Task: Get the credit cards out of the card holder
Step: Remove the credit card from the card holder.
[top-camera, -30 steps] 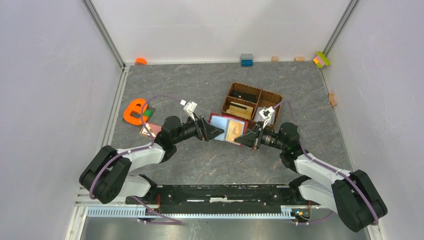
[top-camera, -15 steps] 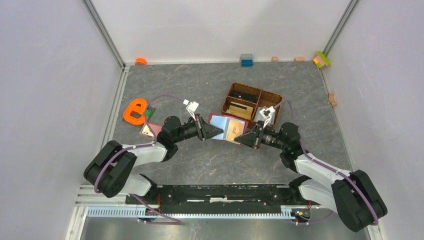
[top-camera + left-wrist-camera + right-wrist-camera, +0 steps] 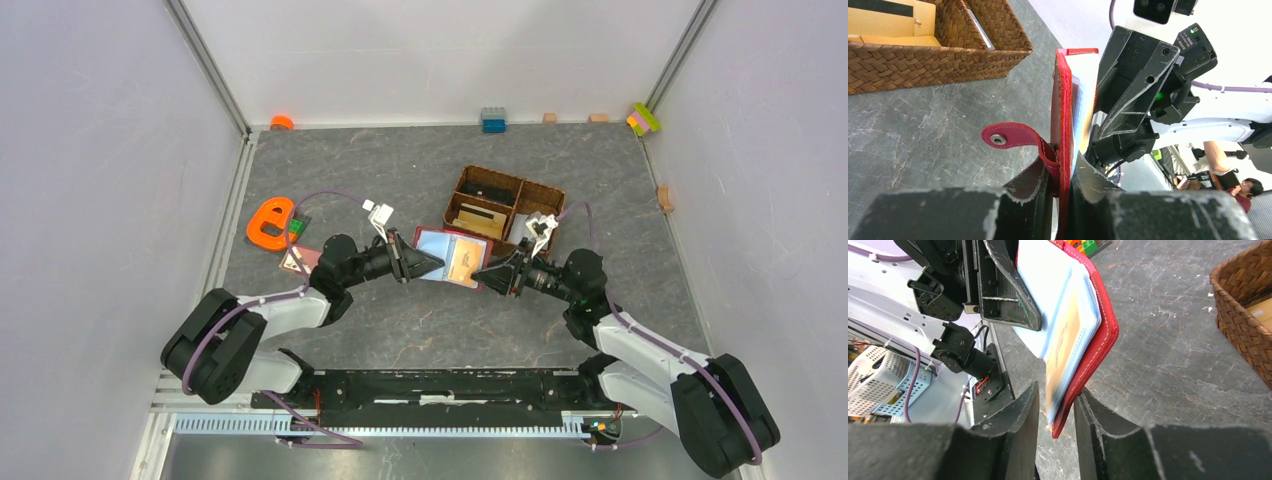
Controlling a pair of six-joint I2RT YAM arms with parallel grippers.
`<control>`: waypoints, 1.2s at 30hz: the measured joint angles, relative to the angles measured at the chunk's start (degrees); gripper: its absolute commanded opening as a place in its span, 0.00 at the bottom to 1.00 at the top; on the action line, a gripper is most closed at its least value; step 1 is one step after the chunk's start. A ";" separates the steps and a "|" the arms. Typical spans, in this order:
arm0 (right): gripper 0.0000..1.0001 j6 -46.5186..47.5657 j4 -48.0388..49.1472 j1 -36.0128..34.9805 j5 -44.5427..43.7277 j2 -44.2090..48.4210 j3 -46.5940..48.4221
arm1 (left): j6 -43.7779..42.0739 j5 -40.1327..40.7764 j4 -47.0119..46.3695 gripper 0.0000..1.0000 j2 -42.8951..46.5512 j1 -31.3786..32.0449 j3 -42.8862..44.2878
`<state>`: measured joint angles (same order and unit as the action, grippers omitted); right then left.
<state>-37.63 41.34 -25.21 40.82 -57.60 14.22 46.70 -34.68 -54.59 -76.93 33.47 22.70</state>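
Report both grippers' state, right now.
Left gripper: jaws shut on the card holder, at its strap edge.
Right gripper: jaws open, straddling the card holder's far corner with a gap showing.

The left fingers (image 3: pixel 1026 192), wide apart a second ago, are clamping one edge of the card holder (image 3: pixel 1063 100), while the right fingers (image 3: pixel 1017 426) are loosening around its opposite edge and the right arm (image 3: pixel 640 345) is easing back slightly.

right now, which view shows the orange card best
Right wrist: the orange card is close and large, inside the red card holder. Top external shows its face, but tiny. Left wrist sees the holder edge-on, card hidden.
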 measured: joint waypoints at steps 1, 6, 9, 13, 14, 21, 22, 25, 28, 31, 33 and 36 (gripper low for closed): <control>0.38 0.13 0.37 0.00 -0.42 0.63 -0.39 | 0.28 0.00 -0.17 0.02 0.11 0.02 -0.20; 0.49 0.02 2.47 0.00 -1.51 1.79 -2.29 | 1.49 0.02 -0.94 0.02 0.59 0.04 -0.85; 0.54 -0.48 4.24 0.00 -2.01 1.62 -3.32 | 2.23 0.04 -1.99 0.02 0.90 0.35 -1.33; 0.56 -1.68 7.56 0.00 -2.03 0.81 -4.26 | 3.04 0.04 -3.23 0.02 1.09 0.83 -1.55; 0.56 -2.01 8.35 0.00 -2.03 0.61 -4.50 | 3.32 0.04 -3.58 0.02 1.09 0.94 -1.55; 0.56 -4.74 14.69 0.00 -1.79 0.11 -6.05 | 5.64 -0.44 -7.58 0.02 0.31 1.16 -1.57; 0.59 -5.03 15.21 0.00 -1.79 0.11 -6.14 | 6.16 -0.55 -8.39 0.02 -0.09 1.16 -1.57; 0.68 -5.75 16.09 0.00 -1.84 -0.33 -6.14 | 7.72 -1.40 -11.02 0.02 -1.44 1.16 -1.60; 0.74 -6.01 15.89 0.00 -2.19 -0.68 -6.16 | 9.25 -1.95 -13.44 0.02 -2.32 1.25 -1.79; 0.79 -5.42 13.99 0.00 -3.50 -0.35 -6.16 | 10.05 -2.16 -14.97 0.02 -2.32 1.33 -1.84; 0.84 -4.52 11.34 0.00 -5.20 0.59 -6.16 | 10.36 -2.51 -15.78 0.02 -2.29 1.31 -1.90; 0.87 -3.34 7.87 0.02 -7.80 2.67 -6.16 | 10.51 -2.97 -16.26 0.02 -2.14 1.33 -2.14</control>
<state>-40.97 49.21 -25.19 33.01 -54.94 8.05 57.21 -37.65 -70.85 -79.07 34.81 20.56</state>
